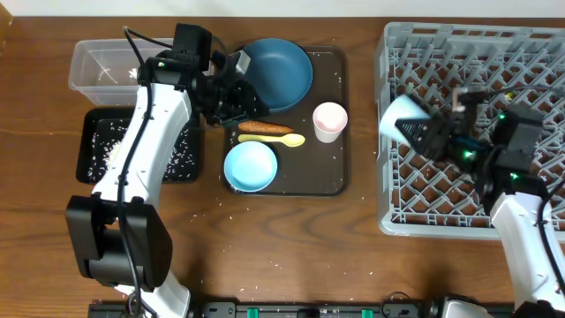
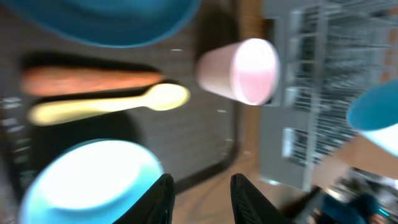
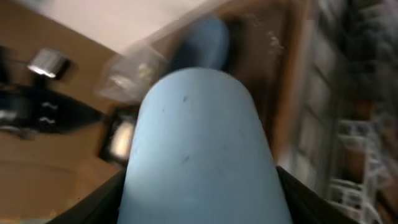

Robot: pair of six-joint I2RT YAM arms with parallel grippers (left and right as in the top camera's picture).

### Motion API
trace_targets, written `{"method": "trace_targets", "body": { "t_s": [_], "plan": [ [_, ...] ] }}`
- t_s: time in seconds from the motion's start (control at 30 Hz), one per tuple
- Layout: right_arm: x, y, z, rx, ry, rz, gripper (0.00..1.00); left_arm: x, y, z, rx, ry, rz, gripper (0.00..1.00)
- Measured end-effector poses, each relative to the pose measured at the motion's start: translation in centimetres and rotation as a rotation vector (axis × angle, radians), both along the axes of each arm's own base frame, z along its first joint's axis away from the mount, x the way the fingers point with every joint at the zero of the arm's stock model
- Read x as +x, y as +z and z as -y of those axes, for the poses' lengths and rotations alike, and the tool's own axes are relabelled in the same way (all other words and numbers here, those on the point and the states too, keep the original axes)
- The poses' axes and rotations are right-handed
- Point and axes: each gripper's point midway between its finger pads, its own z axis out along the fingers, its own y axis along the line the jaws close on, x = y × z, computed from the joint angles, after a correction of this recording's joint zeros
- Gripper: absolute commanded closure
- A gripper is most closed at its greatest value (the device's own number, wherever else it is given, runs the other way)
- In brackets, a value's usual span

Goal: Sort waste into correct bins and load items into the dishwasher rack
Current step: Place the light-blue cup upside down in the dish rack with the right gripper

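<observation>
Over the left wall of the dishwasher rack (image 1: 441, 40), the right gripper (image 1: 422, 130) is clamped on the small light blue cup (image 1: 399, 119), holding it clear of the pegs. The left gripper (image 1: 231, 99) hovers above the dark brown serving tray (image 1: 334, 177), beside the dark blue plate (image 1: 275, 72); its wrist view shows the fingers (image 2: 249, 199) apart with nothing between them. On that tray, below the plate, lie the carrot (image 1: 265, 127) and just beside it the pale yellow spoon (image 1: 282, 140), then the light blue bowl (image 1: 250, 166); the pink cup (image 1: 329, 121) stands near the tray's right edge. At the far left of the tabletop (image 1: 291, 238) sits the clear tub (image 1: 106, 66), with the black tray (image 1: 137, 146) in front of it, strewn with white rice (image 1: 110, 146)
</observation>
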Motion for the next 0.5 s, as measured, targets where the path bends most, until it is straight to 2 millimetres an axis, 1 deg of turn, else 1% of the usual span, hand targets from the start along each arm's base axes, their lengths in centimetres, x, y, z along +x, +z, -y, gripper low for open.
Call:
{"method": "trace_targets", "body": {
  "t_s": [0.07, 0.1, 0.17, 0.23, 0.33, 0.37, 0.43, 0.5],
  "plan": [
    [-0.9, -1.8, 0.1, -0.091, -0.025, -0.095, 0.69, 0.1, -0.6, -0.9, 0.059, 0.02, -0.003, 0.67],
    [-1.2, -2.1, 0.2, -0.139, -0.034, -0.124, 0.69, 0.1, -0.9, -1.2, 0.083, 0.028, -0.003, 0.67],
    [-1.3, -1.8, 0.5, -0.247, -0.054, -0.157, 0.67, 0.4, -1.3, -2.0, 0.135, 0.046, 0.004, 0.67],
    [-1.1, -0.4, 0.8, -0.347, -0.075, -0.158, 0.65, 0.6, -1.7, -2.8, 0.18, 0.062, 0.01, 0.67],
    [-0.9, 2.6, 1.4, -0.489, -0.115, -0.131, 0.64, 0.7, -2.1, -3.7, 0.234, 0.079, 0.013, 0.66],
    [-1.0, 3.7, 1.6, -0.541, -0.129, -0.125, 0.64, 0.8, -2.3, -3.9, 0.248, 0.084, 0.013, 0.66],
    [-1.4, 4.7, 2.0, -0.607, -0.151, -0.124, 0.63, 0.6, -2.8, -4.3, 0.274, 0.091, 0.006, 0.66],
    [-2.1, 4.9, 2.5, -0.665, -0.169, -0.15, 0.63, 0.5, -3.1, -4.7, 0.296, 0.096, 0.001, 0.66]
  ]
}}
